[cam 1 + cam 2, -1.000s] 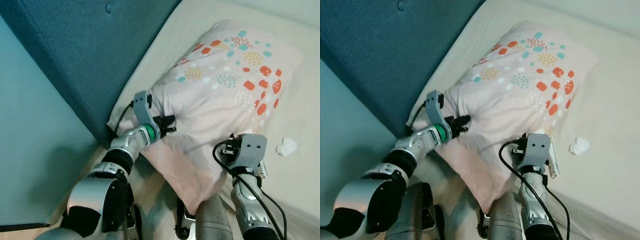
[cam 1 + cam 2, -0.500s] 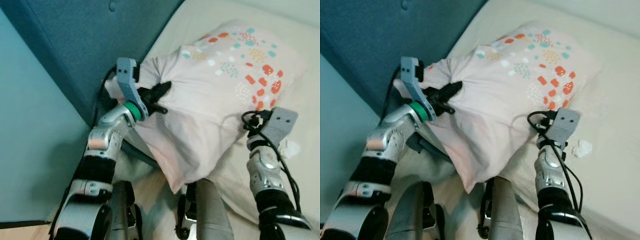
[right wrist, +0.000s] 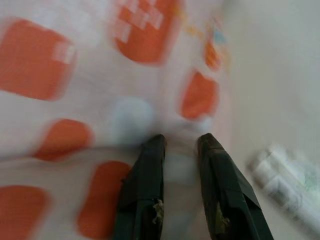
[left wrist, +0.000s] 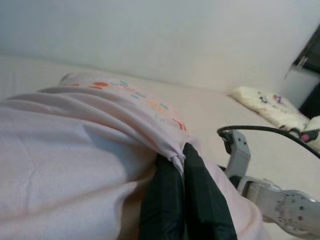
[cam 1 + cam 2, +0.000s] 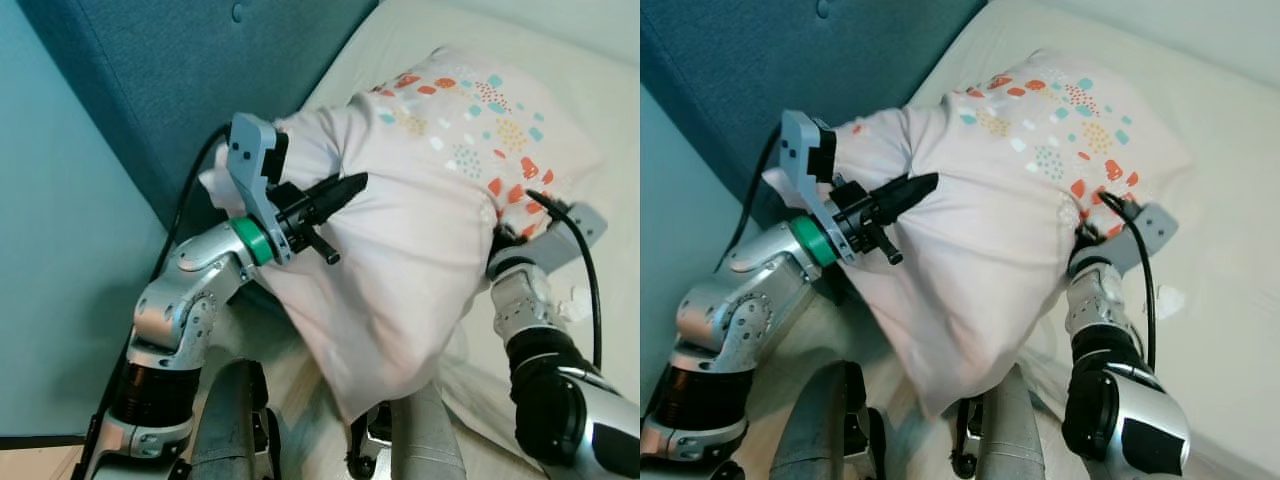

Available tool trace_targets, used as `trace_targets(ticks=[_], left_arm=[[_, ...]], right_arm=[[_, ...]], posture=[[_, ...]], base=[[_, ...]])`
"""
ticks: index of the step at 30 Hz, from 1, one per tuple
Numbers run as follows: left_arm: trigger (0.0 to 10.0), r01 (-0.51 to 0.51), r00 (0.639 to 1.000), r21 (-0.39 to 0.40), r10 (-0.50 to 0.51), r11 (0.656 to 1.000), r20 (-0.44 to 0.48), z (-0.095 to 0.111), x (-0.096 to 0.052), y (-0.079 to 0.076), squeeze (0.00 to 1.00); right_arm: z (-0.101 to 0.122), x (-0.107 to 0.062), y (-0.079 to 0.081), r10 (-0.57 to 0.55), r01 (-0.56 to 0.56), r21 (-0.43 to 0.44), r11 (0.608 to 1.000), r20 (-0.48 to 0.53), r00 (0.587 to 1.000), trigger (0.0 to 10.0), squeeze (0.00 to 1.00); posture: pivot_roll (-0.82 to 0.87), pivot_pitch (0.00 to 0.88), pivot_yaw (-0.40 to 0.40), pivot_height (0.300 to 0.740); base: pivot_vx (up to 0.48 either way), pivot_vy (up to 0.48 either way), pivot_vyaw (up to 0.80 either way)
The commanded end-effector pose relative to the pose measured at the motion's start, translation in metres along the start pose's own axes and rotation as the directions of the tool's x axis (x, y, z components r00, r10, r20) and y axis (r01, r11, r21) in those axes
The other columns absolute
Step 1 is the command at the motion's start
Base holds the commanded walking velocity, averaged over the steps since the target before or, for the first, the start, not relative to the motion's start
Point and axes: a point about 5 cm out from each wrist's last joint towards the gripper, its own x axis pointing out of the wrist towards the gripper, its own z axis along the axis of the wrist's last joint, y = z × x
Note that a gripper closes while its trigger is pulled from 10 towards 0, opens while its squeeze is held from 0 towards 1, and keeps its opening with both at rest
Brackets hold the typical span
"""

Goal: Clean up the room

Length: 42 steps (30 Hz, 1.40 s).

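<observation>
The left gripper (image 5: 345, 188) is clenched on a fold of the pale pillow (image 5: 430, 220), which bulges up beyond its fingertips and hangs down below it off the bed (image 5: 600, 90). The right gripper (image 3: 180, 150) rests against the pillow's spotted right side with its two fingers apart, with a crumpled tissue (image 5: 1167, 300) lying on the bed just beside it.
</observation>
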Motion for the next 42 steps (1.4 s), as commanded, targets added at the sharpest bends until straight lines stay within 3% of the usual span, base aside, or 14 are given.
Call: trace_targets(ticks=[1,5,10,14,18,26,27,28,30,32,33,34,36,42], left_arm=[[0.0,0.033,0.999,0.055,-0.034,0.998,0.021,0.003,0.0,-0.009,0.0],[0.0,0.046,0.999,0.099,-0.047,0.994,0.008,0.0,0.002,-0.016,0.0],[0.0,0.101,0.995,0.105,-0.101,0.989,-0.002,0.004,-0.002,-0.027,0.0],[0.0,0.165,0.986,0.116,-0.166,0.979,0.0,0.014,-0.009,-0.039,0.0],[0.0,0.177,0.984,0.146,-0.18,0.973,0.003,0.016,-0.01,-0.043,0.0],[0.0,0.149,0.984,0.35,-0.172,0.925,0.035,0.031,-0.008,-0.052,0.0],[0.0,0.101,0.989,0.465,-0.142,0.88,0.052,0.036,-0.003,-0.051,0.0],[0.0,0.101,0.989,0.465,-0.142,0.88,0.052,0.036,-0.003,-0.051,0.0],[0.0,0.003,0.991,0.7,-0.097,0.714,0.095,0.043,0.007,-0.048,0.0],[0.0,-0.028,0.99,0.761,-0.088,0.648,0.112,0.045,0.01,-0.047,0.0],[0.0,-0.028,0.99,0.761,-0.088,0.648,0.112,0.045,0.01,-0.047,0.0],[0.0,-0.071,0.989,0.809,-0.064,0.584,0.133,0.043,0.013,-0.044,0.0],[0.0,-0.08,0.99,0.818,-0.051,0.569,0.132,0.039,0.01,-0.044,0.0],[0.0,-0.096,0.991,0.81,-0.023,0.578,0.134,0.033,0.002,-0.046,0.0]], right_arm=[[-0.017,-0.003,-0.016,-0.079,0.086,0.076,0.993,-0.083,0.993,10.0,0.0],[-0.021,-0.004,-0.021,-0.108,0.124,0.163,0.979,-0.105,0.989,10.0,0.0],[-0.009,0.0,-0.007,0.003,0.007,0.215,0.977,-0.047,0.999,10.0,0.0],[-0.006,0.001,0.024,0.208,-0.174,0.293,0.94,-0.089,0.974,10.0,0.0],[-0.01,0.0,0.035,0.266,-0.219,0.304,0.927,-0.123,0.956,10.0,0.0],[-0.032,-0.011,0.075,0.363,-0.293,0.274,0.916,-0.259,0.895,10.0,0.0],[-0.028,-0.013,0.087,0.416,-0.342,0.299,0.891,-0.234,0.878,10.0,0.0],[-0.028,-0.013,0.087,0.416,-0.342,0.299,0.891,-0.234,0.878,10.0,0.0],[-0.014,-0.017,0.117,0.549,-0.476,0.35,0.807,-0.145,0.823,10.0,0.0],[-0.008,-0.019,0.127,0.594,-0.524,0.364,0.77,-0.11,0.797,10.0,0.0],[-0.008,-0.019,0.127,0.594,-0.524,0.364,0.77,-0.11,0.797,10.0,0.0],[0.015,-0.022,0.149,0.66,-0.604,0.39,0.694,-0.012,0.751,10.0,0.0],[0.033,-0.024,0.16,0.684,-0.646,0.386,0.659,0.048,0.728,10.0,0.0],[0.05,-0.023,0.164,0.687,-0.667,0.34,0.663,0.078,0.722,10.0,0.0]], posture=[[0.14,0.242,0.002,0.616],[0.14,0.248,0.005,0.616],[0.15,0.254,0.004,0.616],[0.17,0.263,-0.008,0.616],[0.19,0.269,-0.015,0.616],[0.22,0.28,-0.031,0.616],[0.23,0.279,-0.032,0.616],[0.23,0.279,-0.032,0.616],[0.24,0.278,-0.033,0.616],[0.25,0.277,-0.033,0.616],[0.25,0.277,-0.033,0.616],[0.25,0.28,-0.026,0.616],[0.25,0.281,-0.025,0.616],[0.25,0.293,-0.026,0.616]], base=[[0.0,0.0,0.0],[0.0,0.0,0.0],[0.0,0.0,0.0],[0.0,0.0,0.0],[0.0,0.0,0.0],[0.0,0.0,0.0],[0.0,0.0,0.0],[0.0,0.0,0.0],[0.0,0.0,0.0],[0.0,0.0,0.0],[0.0,0.0,0.0],[0.0,0.0,0.0],[0.0,0.0,0.0],[0.0,0.0,0.0]])
